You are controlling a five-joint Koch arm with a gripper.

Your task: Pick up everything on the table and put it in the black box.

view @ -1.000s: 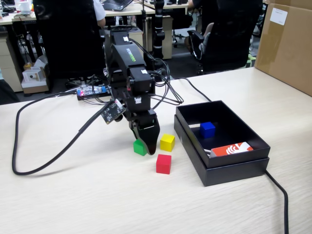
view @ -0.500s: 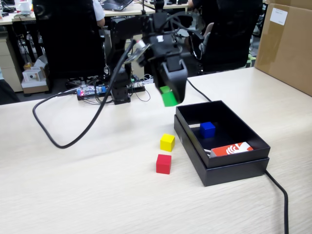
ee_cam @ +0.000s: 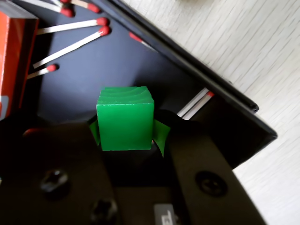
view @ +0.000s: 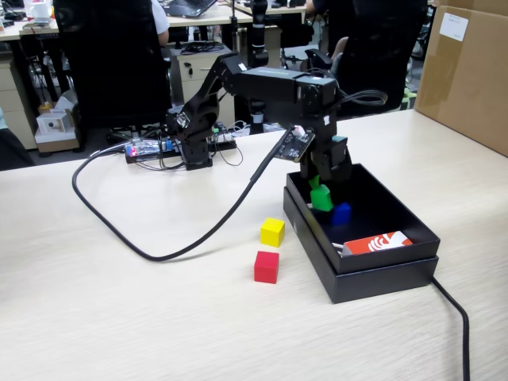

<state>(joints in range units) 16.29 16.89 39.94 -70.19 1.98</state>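
Observation:
My gripper [view: 321, 189] is shut on the green cube [view: 321, 198] and holds it inside the black box [view: 381, 274], near its far left corner. In the wrist view the green cube [ee_cam: 125, 118] sits between the two green-padded jaws of the gripper [ee_cam: 126, 133], above the box floor, with the box rim [ee_cam: 201, 70] behind it. The blue cube [view: 341, 213] lies in the box just right of the gripper. The yellow cube [view: 272, 231] and the red cube [view: 267, 267] stand on the table [view: 119, 317] left of the box.
A red-and-white matchbox [view: 379, 242] lies in the box's near end, and loose matches [ee_cam: 70, 47] lie on its floor. A black cable [view: 159, 246] loops across the table; another [view: 456, 317] runs off at the right. A brown carton [view: 468, 71] stands at the back right.

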